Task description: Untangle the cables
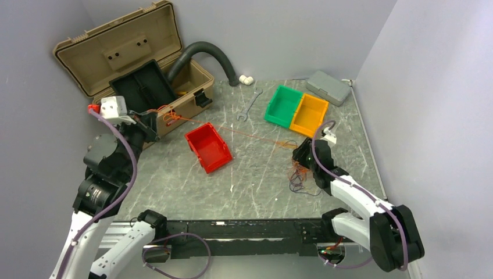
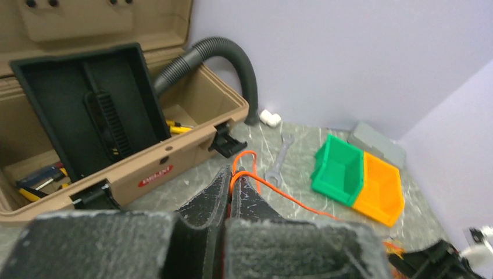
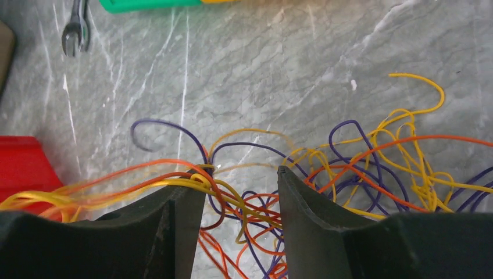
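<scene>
Right here my right tool (image 3: 241,177) stands parted astride the cables (image 3: 360,157), tangled on the table (image 3: 290,70) near the orange bin (image 1: 309,114), and one orange strand (image 1: 244,130) stretches away to my left tool (image 2: 230,189), pinched shut on it by the toolbox (image 2: 192,157).

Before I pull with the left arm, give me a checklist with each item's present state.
1. Grip: left gripper shut on the orange cable: ok.
2. Line: orange cable runs taut to the tangle: ok.
3. Position: right gripper straddles tangle strands: ok.
4. Anchor: right jaws shut on those strands: not ok, a gap shows between them.
5. Path: taut cable clear of the red bin: cannot tell.
</scene>
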Controlling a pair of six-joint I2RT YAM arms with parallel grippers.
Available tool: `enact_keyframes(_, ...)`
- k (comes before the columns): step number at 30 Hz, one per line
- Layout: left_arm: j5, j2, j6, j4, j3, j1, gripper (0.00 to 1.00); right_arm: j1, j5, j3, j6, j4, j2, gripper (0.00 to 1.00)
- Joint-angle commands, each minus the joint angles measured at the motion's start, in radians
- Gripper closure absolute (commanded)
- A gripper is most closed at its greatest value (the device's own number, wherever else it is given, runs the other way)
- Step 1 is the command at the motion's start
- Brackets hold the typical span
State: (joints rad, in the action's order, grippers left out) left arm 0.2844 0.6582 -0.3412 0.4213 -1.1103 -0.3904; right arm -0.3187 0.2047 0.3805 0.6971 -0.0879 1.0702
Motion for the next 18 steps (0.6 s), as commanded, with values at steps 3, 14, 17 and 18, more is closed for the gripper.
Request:
enact_keyframes(3,0.106,-0.014,0.030,-0.093,0.012,0.010,1.00,0.030,0.091,0.026,0.049,0.135,-0.099,0.49)
enact_keyframes(14,-0.195,-0.029,0.125,-0.172,0.078,0.009,1.00,0.032,-0.266,0.074,-0.215,0.037,-0.188,0.21)
enact_keyframes(17,-0.235,-0.020,0.143,-0.174,0.072,0.010,1.00,0.028,-0.448,0.059,-0.254,-0.084,-0.197,0.20)
enact_keyframes(18,-0.242,-0.020,0.146,-0.175,0.071,0.010,1.00,0.024,-0.494,0.061,-0.264,-0.116,-0.190,0.21)
